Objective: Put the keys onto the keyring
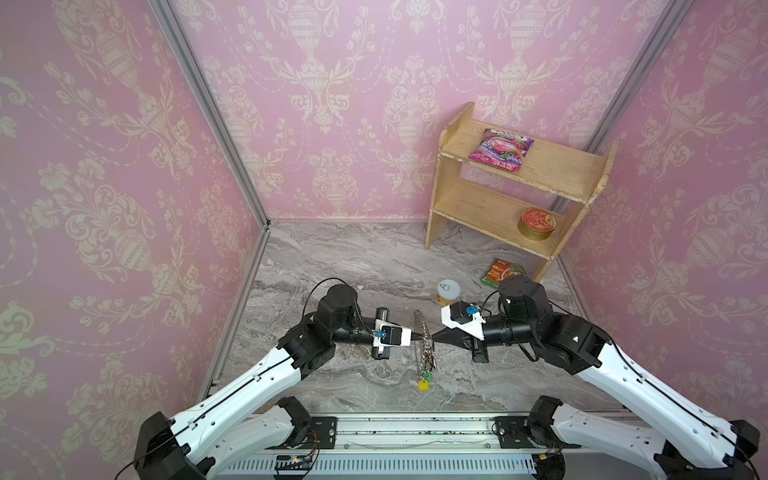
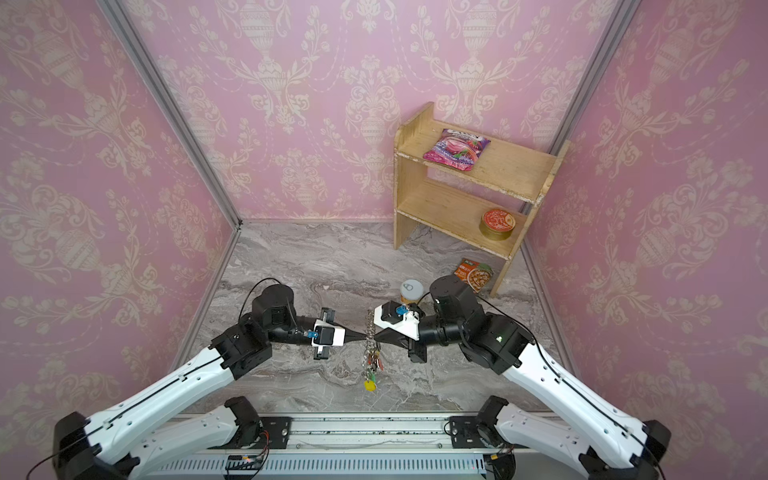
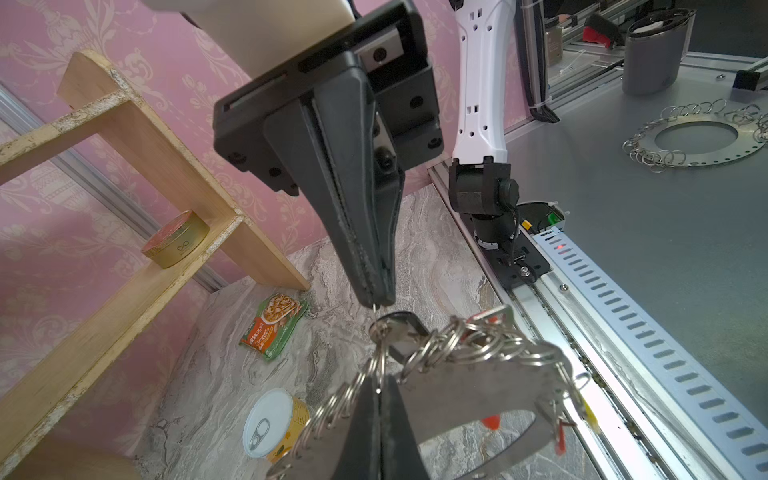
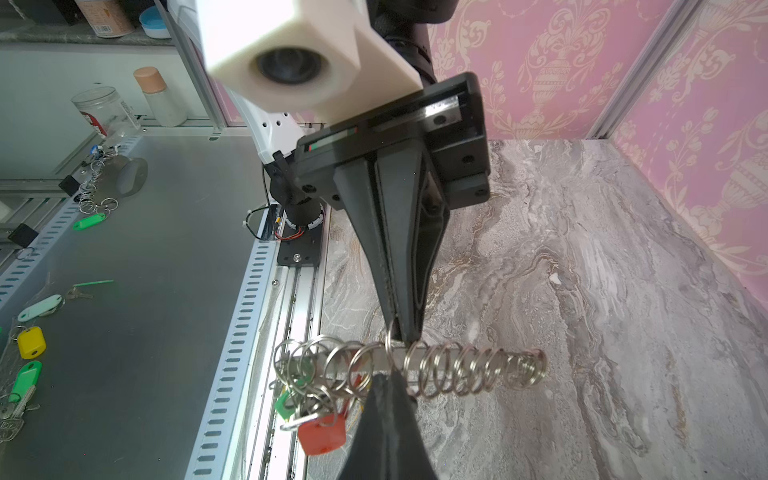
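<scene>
Threading judged underway, not finished.
Left gripper [image 1: 417,335] and right gripper [image 1: 435,336] are pinched onto keyring [image 1: 427,357]; attachment of black key [image 3: 405,324] is unconfirmed.

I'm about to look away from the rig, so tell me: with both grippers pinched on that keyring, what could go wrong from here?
One: the left gripper and right gripper, both shut, hold the keyring only by their tips on thin metal, so it could slip and drop.
Two: pulling apart might tangle its small rings.
Three: the can stands close behind the right gripper; a swing might topple it.
</scene>
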